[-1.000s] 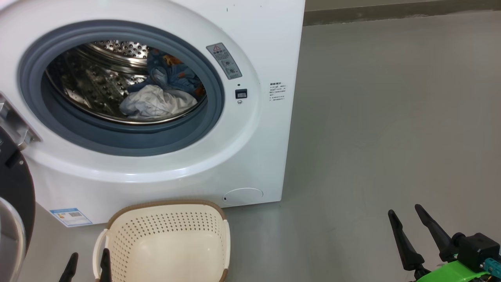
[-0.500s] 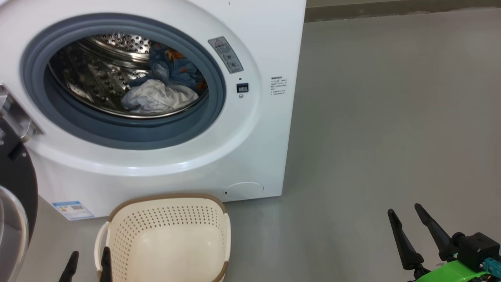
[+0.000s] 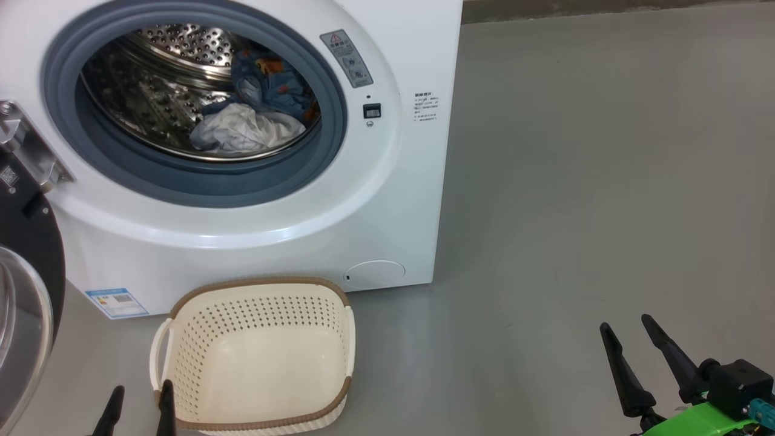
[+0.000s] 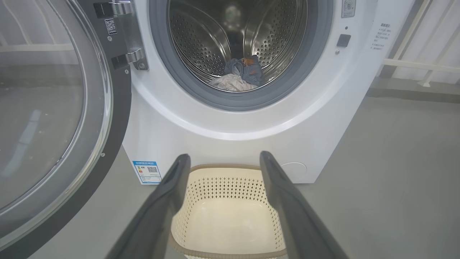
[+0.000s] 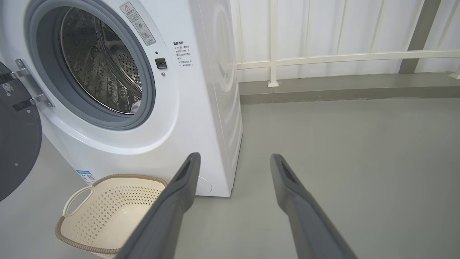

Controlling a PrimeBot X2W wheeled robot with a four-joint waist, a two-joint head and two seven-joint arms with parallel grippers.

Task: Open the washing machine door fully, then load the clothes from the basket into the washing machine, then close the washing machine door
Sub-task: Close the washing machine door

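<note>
The white washing machine (image 3: pixel 387 200) stands with its door (image 3: pixel 24 303) swung wide open to the left; the door (image 4: pixel 54 118) also shows in the left wrist view. Blue printed and white clothes (image 3: pixel 254 115) lie inside the steel drum, seen too as clothes (image 4: pixel 239 75). The cream basket (image 3: pixel 254 357) sits on the floor before the machine with nothing in it; the basket (image 5: pixel 107 212) shows in the right wrist view. My left gripper (image 3: pixel 139 409) hangs open at the basket's near left corner. My right gripper (image 3: pixel 633 336) stands open over bare floor at the lower right.
Grey floor (image 3: pixel 605 181) stretches to the right of the machine. A white railing (image 5: pixel 341 57) and a low kerb run along the back wall. A blue label sticker (image 3: pixel 116 301) and a round flap (image 3: pixel 375 272) mark the machine's lower front.
The whole head picture has shifted: machine and basket sit higher, so the camera has tilted down or drawn back. Both grippers keep their places in the head picture and stay open.
</note>
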